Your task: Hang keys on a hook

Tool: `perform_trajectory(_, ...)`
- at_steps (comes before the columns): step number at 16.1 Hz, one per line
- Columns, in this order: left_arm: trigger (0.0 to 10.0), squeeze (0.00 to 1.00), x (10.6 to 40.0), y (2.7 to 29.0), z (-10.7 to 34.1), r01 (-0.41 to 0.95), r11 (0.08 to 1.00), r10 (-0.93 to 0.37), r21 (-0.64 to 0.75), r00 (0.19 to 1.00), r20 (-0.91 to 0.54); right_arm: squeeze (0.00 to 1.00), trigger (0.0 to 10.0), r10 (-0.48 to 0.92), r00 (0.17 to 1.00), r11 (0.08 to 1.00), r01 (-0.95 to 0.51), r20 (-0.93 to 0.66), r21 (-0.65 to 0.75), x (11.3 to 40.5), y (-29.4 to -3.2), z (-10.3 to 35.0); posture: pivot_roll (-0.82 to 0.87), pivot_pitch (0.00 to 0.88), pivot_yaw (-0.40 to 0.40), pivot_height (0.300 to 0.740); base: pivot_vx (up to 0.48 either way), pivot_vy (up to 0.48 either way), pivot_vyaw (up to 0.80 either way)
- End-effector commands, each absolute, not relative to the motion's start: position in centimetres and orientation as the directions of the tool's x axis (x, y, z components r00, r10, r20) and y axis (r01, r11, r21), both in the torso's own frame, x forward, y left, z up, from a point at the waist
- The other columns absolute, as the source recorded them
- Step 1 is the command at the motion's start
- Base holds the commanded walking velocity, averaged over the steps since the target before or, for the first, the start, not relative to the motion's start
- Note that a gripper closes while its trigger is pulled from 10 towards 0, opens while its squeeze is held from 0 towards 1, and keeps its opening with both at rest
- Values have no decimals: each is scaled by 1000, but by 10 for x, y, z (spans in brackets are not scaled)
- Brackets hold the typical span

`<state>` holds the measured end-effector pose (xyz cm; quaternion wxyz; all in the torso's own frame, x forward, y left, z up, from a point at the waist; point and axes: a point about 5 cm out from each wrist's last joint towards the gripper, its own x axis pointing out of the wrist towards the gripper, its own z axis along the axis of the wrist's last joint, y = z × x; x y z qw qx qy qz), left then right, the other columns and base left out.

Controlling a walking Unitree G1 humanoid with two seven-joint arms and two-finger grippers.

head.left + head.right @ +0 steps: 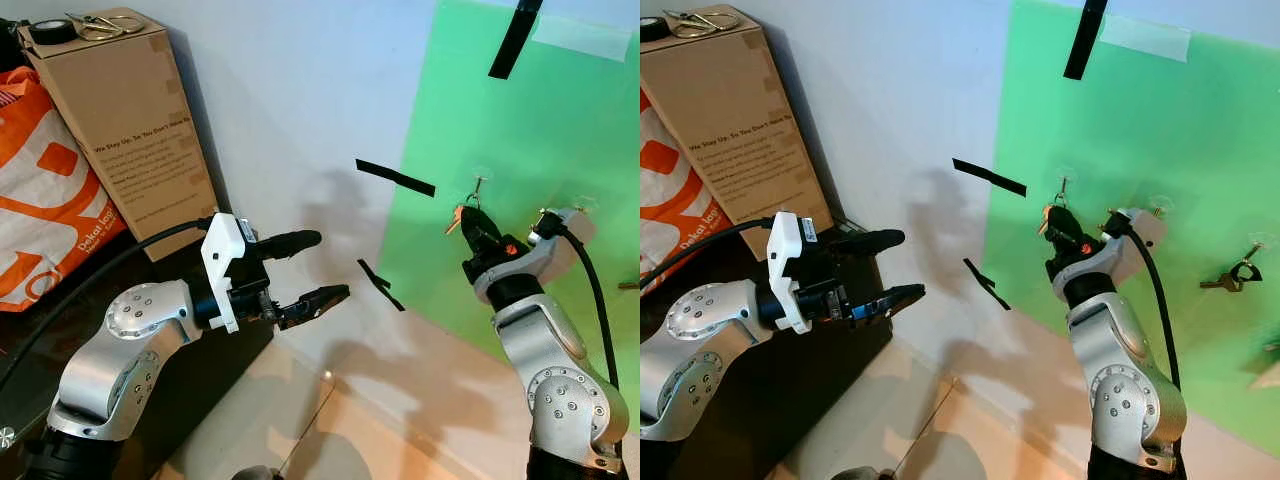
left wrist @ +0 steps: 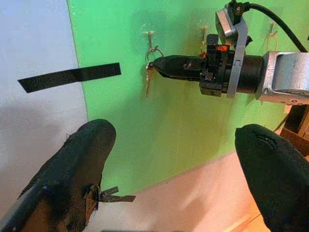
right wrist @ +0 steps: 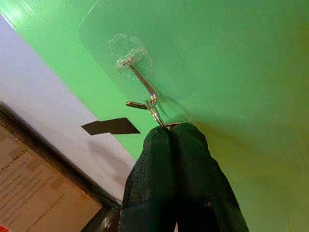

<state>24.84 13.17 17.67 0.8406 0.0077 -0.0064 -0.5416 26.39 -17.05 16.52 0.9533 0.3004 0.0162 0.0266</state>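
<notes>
Right gripper [image 3: 176, 133] is pinching the keys [image 2: 148, 79] by their ring, which is resting over the hook [image 3: 140, 84] on the green sheet [image 1: 540, 150]. Next step is likely letting go. Left gripper [image 1: 315, 268] is hovering left of the hook, fingers spread and empty.

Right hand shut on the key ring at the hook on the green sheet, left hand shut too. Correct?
Not quite. The left hand is open, fingers spread, as the left eye view shows. The right hand is shut on the key ring at the hook on the green sheet.
</notes>
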Motion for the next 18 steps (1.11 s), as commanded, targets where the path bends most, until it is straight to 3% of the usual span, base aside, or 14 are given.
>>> perform_trajectory(1,10000,0,250,131,179,915,401,-916,38,401,-7,0,10000,49,998,818,-14,-46,575,264,-172,160,3,0,51,740,0,0,0)
perform_trajectory(2,10000,0,250,131,179,915,401,-916,39,402,-7,125,10000,45,998,823,-14,-41,568,265,-172,161,3,0,51,740,0,0,0)
perform_trajectory(3,10000,0,251,131,180,915,401,-916,38,402,-6,1000,10000,32,998,834,-2,-46,552,266,-174,160,3,0,51,740,0,0,0)
perform_trajectory(8,10000,0,251,129,180,914,405,-914,37,405,-1,1000,10000,45,999,859,-24,-30,511,264,-175,159,2,0,47,740,0,0,0)
perform_trajectory(11,10000,0,250,130,179,905,425,-905,28,425,6,1000,10000,72,993,963,-46,-89,265,256,-172,148,-4,0,36,740,0,0,0)
perform_trajectory(13,10000,0,247,139,173,872,489,-872,-10,489,15,1000,10000,122,986,984,-106,-111,140,249,-168,144,-6,0,31,740,0,0,0)
perform_trajectory(14,10000,0,249,148,164,824,566,-824,-14,566,-26,1000,10000,143,982,985,-130,-122,109,245,-166,143,-10,0,25,740,0,0,0)
perform_trajectory(15,10000,0,254,169,139,685,727,-671,47,723,-164,1000,10000,166,978,986,-161,-127,48,241,-165,142,-7,0,15,740,0,0,0)
perform_trajectory(17,10000,0,254,193,108,465,872,-421,151,871,-255,1000,10000,127,984,992,-125,-125,19,243,-168,133,1,0,-14,740,0,0,0)
perform_trajectory(18,10000,0,253,200,99,327,930,-285,170,930,-232,0,10000,85,985,996,-85,-150,9,244,-170,120,7,0,-24,740,0,0,0)
